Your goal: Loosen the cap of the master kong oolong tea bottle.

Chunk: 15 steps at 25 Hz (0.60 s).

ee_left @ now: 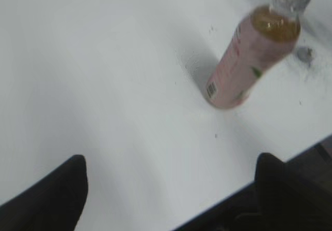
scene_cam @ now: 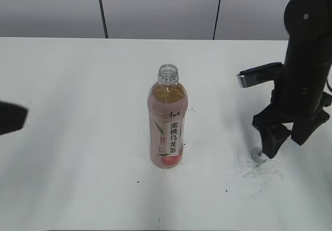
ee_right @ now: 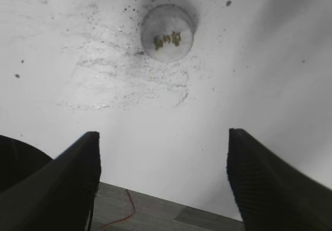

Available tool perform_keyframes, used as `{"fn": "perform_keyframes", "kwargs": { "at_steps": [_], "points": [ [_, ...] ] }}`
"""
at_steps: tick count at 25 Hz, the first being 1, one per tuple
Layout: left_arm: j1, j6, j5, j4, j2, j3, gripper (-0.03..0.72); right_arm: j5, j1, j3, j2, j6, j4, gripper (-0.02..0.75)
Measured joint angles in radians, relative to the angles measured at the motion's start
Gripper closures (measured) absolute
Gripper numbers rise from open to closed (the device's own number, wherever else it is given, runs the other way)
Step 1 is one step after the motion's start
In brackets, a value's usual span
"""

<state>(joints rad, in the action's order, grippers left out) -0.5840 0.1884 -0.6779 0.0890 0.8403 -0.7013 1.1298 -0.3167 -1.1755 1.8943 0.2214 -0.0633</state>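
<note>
The master kong oolong tea bottle (scene_cam: 167, 122) stands upright in the middle of the white table with its neck open and no cap on it. It also shows in the left wrist view (ee_left: 249, 59). The cap (scene_cam: 259, 154) lies on the table to the right of the bottle, just beside the right gripper's near finger. In the right wrist view the cap (ee_right: 167, 32) lies top up ahead of the open jaws. My right gripper (scene_cam: 289, 132) is open and empty just above the table. My left gripper (ee_left: 171, 189) is open and empty, far left of the bottle.
Dark scuff marks and specks (scene_cam: 254, 171) cover the table around the cap. The table's front edge (ee_right: 171, 202) lies just under the right gripper, with floor and a red wire below. A grey panelled wall (scene_cam: 155, 8) stands behind the table.
</note>
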Motion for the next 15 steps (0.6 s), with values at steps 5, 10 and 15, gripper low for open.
{"fn": "perform_keyframes", "kwargs": {
  "at_steps": [5, 10, 15],
  "points": [
    [-0.002, -0.046, -0.322, -0.025, -0.261, 0.000, 0.104, 0.033, 0.000, 0.012, -0.154, -0.001, -0.015, 0.171],
    [-0.002, -0.150, -0.522, -0.026, -0.477, 0.000, 0.104, 0.039, 0.000, 0.144, -0.346, -0.015, -0.018, 0.171],
    [-0.002, -0.165, -0.522, -0.024, -0.649, 0.040, 0.106, 0.034, 0.000, 0.353, -0.587, -0.018, -0.018, 0.171]
  ]
}}
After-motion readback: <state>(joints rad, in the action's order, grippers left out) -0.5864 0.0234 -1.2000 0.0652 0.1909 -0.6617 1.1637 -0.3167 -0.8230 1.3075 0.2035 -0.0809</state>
